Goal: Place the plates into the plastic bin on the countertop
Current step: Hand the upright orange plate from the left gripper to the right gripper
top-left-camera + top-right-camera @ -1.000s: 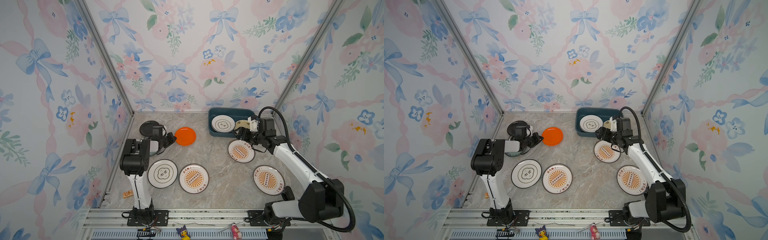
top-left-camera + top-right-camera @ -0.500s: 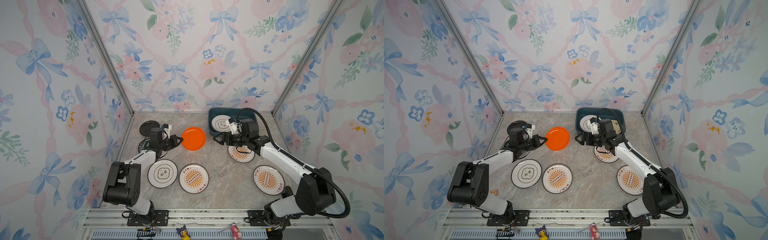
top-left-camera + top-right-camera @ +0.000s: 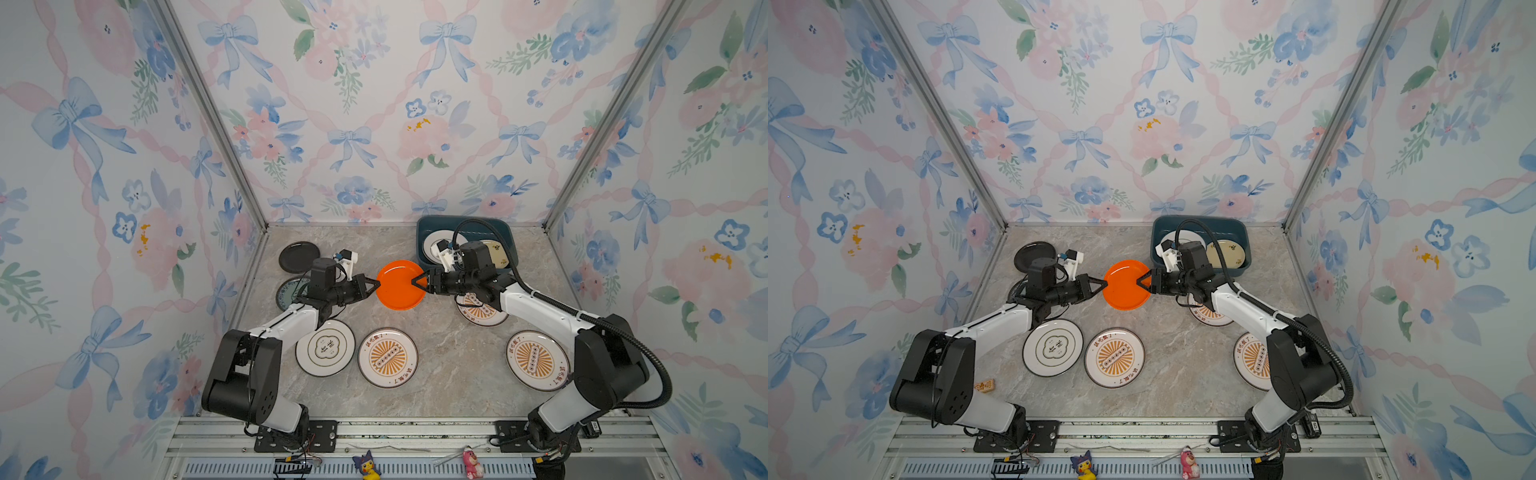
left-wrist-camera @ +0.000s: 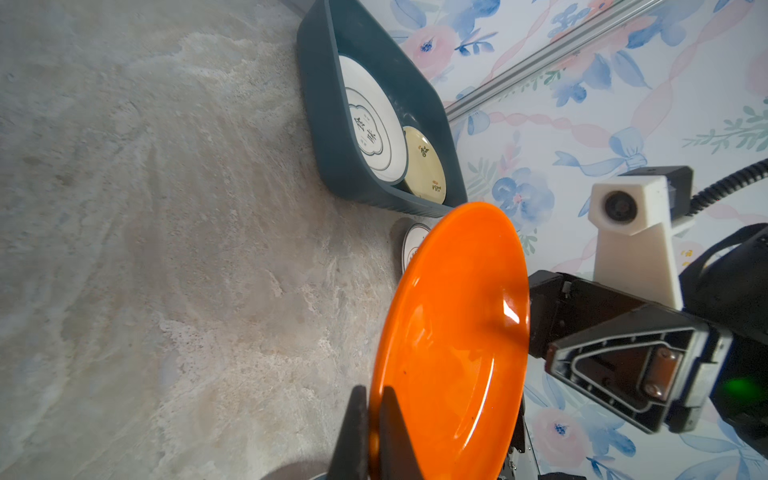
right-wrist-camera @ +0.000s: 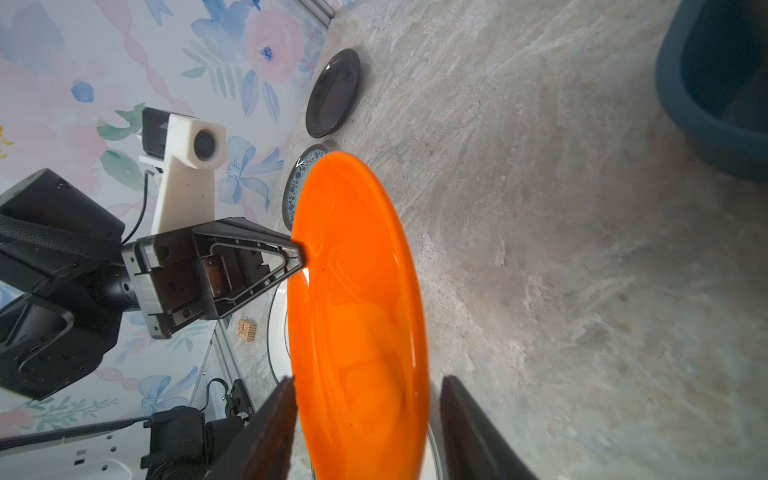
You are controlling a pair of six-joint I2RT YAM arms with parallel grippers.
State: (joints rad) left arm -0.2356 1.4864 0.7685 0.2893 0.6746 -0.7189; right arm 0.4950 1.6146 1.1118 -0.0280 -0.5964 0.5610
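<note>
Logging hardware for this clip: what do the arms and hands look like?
The left arm and right arm have white links and black joints. The left hand and right hand are black, with triangular fingers and white camera mounts. A black ribbed cable follows the right arm.

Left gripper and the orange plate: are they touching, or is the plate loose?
Touching. In the left wrist view the left gripper pinches the rim of the orange plate, one finger pressed on each face, with no gap showing.
</note>
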